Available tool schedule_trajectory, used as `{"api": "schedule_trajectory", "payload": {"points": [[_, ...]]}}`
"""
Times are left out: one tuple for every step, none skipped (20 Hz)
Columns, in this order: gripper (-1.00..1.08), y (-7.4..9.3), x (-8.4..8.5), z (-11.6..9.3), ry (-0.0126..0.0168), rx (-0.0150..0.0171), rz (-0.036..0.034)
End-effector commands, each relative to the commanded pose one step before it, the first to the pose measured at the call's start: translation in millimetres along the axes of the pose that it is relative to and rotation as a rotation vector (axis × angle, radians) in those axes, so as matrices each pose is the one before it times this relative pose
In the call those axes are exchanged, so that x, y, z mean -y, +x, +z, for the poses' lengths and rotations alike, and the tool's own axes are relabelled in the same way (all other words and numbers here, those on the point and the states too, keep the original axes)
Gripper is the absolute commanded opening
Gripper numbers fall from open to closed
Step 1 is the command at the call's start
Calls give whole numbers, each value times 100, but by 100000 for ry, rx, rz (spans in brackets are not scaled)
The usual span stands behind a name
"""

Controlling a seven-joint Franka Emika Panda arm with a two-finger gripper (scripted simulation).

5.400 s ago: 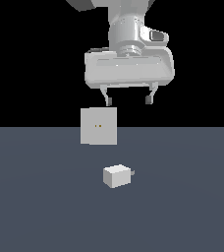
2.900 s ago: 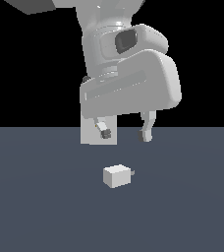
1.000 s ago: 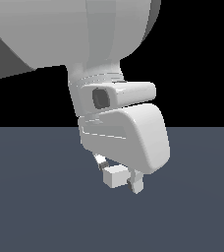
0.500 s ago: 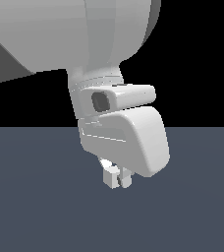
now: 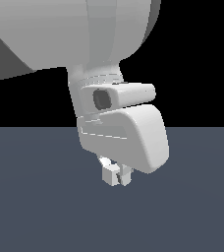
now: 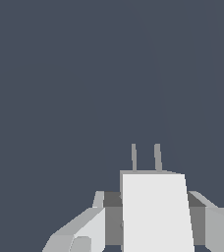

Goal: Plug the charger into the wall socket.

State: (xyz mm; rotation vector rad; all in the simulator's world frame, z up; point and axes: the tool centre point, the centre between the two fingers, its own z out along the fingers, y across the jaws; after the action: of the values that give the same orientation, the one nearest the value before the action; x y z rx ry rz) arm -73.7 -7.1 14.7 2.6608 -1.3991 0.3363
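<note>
With the charger clamped between the jaws, prongs pointing clear ahead, grasping is done; next it needs lifting toward the unseen socket.

A flat, matte slate-grey floor surface fills the lower half of the exterior view, running unbroken from the 9 o'clock edge to the 3 o'clock edge. Above it, toward 12 o'clock, lies a plain black backdrop. In the wrist view the same grey surface spans the frame
</note>
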Motion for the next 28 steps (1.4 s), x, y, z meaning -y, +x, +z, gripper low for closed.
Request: {"api": "schedule_trajectory", "payload": {"points": [[-100, 134, 258, -288, 703, -80, -2522], [-100, 62, 133, -147, 359, -28, -1398], [-100, 69, 148, -163, 399, -31, -1554], [-100, 75, 163, -180, 439, -33, -1709], [-100, 82, 177, -196, 478, -36, -1859], [-100, 87, 192, -211, 516, -38, -2007], [-100, 94, 205, -227, 553, -40, -2150], [-100, 99, 219, -241, 589, -42, -2290], [-100, 104, 232, -256, 624, -43, -2425], [-100, 109, 245, -270, 657, -45, -2555], [-100, 114, 258, -283, 690, -45, -2680], [-100, 118, 270, -295, 721, -45, -2798], [-100, 122, 280, -306, 747, -44, -2900], [-100, 120, 280, -305, 747, -40, -2895], [-100, 118, 276, -300, 736, -37, -2853], [-100, 115, 274, -296, 727, -33, -2815], [-100, 112, 270, -292, 717, -29, -2775], [-100, 109, 267, -287, 708, -23, -2734], [-100, 105, 264, -282, 699, -16, -2694], [-100, 102, 261, -277, 690, -9, -2655], [-100, 98, 258, -272, 682, -3, -2617], [-100, 95, 256, -267, 674, 3, -2582], [-100, 90, 249, -259, 656, 9, -2506], [-100, 83, 234, -242, 617, 15, -2350], [-100, 76, 220, -225, 578, 20, -2195], [-100, 69, 206, -208, 541, 25, -2047], [-100, 62, 192, -193, 504, 28, -1902], [-100, 56, 178, -178, 469, 31, -1762]]}}
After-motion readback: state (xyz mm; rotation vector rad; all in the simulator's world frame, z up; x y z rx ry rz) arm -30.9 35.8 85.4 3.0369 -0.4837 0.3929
